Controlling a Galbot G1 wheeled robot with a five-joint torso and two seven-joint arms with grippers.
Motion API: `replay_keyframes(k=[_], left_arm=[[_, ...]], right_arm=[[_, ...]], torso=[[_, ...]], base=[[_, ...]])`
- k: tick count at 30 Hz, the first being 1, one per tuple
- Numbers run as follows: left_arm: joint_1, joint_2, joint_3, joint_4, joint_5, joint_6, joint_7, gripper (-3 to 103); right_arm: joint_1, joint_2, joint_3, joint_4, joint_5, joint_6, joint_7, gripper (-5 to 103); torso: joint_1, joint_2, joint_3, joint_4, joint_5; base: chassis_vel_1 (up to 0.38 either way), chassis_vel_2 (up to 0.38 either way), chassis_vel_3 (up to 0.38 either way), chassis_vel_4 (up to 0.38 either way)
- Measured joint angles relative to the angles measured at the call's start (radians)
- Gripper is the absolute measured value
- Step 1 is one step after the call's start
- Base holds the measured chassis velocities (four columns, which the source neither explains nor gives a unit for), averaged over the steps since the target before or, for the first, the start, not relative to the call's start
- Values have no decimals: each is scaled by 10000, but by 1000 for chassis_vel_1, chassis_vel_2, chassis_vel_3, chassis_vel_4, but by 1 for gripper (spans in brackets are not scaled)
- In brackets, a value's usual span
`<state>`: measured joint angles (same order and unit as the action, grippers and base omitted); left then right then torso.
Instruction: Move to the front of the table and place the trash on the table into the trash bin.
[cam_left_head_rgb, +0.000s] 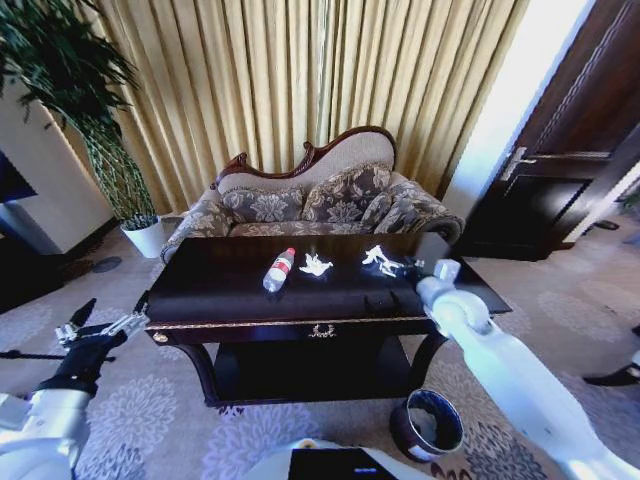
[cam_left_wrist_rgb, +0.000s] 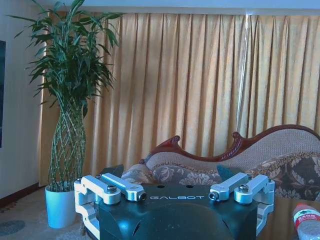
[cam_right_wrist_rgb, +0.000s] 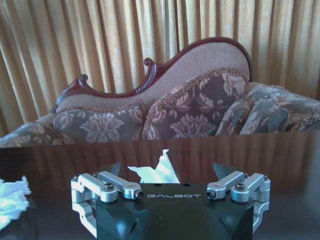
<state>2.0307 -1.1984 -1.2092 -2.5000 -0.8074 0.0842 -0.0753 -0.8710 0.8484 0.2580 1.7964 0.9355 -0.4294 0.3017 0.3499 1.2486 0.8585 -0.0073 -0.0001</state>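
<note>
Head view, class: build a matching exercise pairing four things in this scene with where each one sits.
Things:
1. bottle
2. trash bin
3. plant pot
4. right gripper

Places:
A. on the carpet by the table's front right leg
B. over the tabletop's right part, near a paper wad
C. lying on the tabletop, left of a paper wad
D. on the floor left of the sofa

Pairs: 1-C, 2-A, 3-D, 4-B

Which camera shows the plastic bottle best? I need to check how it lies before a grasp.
The head view: the bottle lies whole on the table, red cap toward the sofa. The left wrist view catches just its capped end at the frame's corner.
</note>
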Motion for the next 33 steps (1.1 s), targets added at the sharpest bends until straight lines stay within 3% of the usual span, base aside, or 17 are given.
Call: replay_keyframes(k=[10, 26, 32, 33], left_arm=[[112, -255, 42, 1, 175, -232, 30, 100], [117, -260, 90, 0, 195, -402, 66, 100], [138, -292, 67, 1, 206, -527, 84, 100], [139, -292, 60, 1, 205, -535, 83, 100]], right_arm=[[1397, 440, -1033, -1798, -400, -27, 154, 100], [1317, 550, -1056, -2127, -449, -20, 170, 102], [1300, 591, -1095, -2182, -507, 0, 170, 79], [1297, 592, -1100, -2182, -508, 6, 171, 79]], torso=[[0, 0, -1, -1, 3], [-2, 2, -2, -1, 0], [-3, 2, -2, -2, 2], [-2, 1, -2, -1, 1]], base=[[0, 0, 0, 0], [0, 0, 0, 0], [0, 0, 0, 0], [0, 0, 0, 0]])
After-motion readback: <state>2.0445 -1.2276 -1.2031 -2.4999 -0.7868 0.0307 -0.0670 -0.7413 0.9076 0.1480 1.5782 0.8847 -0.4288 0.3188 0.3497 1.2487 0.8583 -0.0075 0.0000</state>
